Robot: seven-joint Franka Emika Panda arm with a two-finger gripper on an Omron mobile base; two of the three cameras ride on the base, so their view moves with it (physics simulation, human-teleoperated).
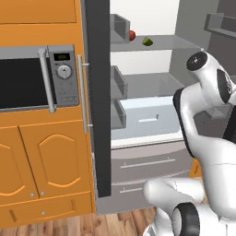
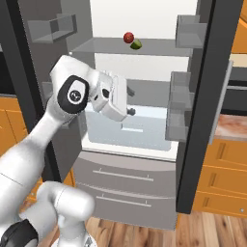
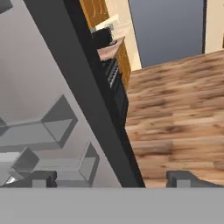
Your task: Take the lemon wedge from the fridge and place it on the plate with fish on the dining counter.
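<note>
- Gripper (image 3: 112,178) comes nearest in the hand view, its two dark fingertips (image 3: 43,178) standing wide apart with nothing between them.
- Past those tips, the dark edge of the fridge door (image 3: 83,92) runs diagonally through the hand view; grey door bins (image 3: 57,127) lie to one side and open wooden floor (image 3: 179,113) to the other.
- In the right base view the white hand (image 2: 115,99) hangs in front of the open fridge (image 2: 140,144), level with the pale crisper drawer (image 2: 144,126) and below the upper shelf (image 2: 144,47).
- Open room lies between the hand and the right-hand door bins (image 2: 179,99); the two lower drawers (image 2: 126,185) sit shut beneath.
- The lemon wedge (image 2: 136,44) rests near the front edge of the upper shelf, well above the hand, just beside a small round red fruit (image 2: 128,37) and nearly touching it.
- The left base view shows the wedge (image 1: 147,41) and red fruit (image 1: 132,35) slightly apart, the fruit closer to the shelf's left end.
- That view also takes in the grey microwave (image 1: 37,78) set in orange cabinets (image 1: 46,156) left of the fridge.
- Farthest off, the right base view catches a strip of reddish marbled bench (image 2: 231,126) beyond the right door.
</note>
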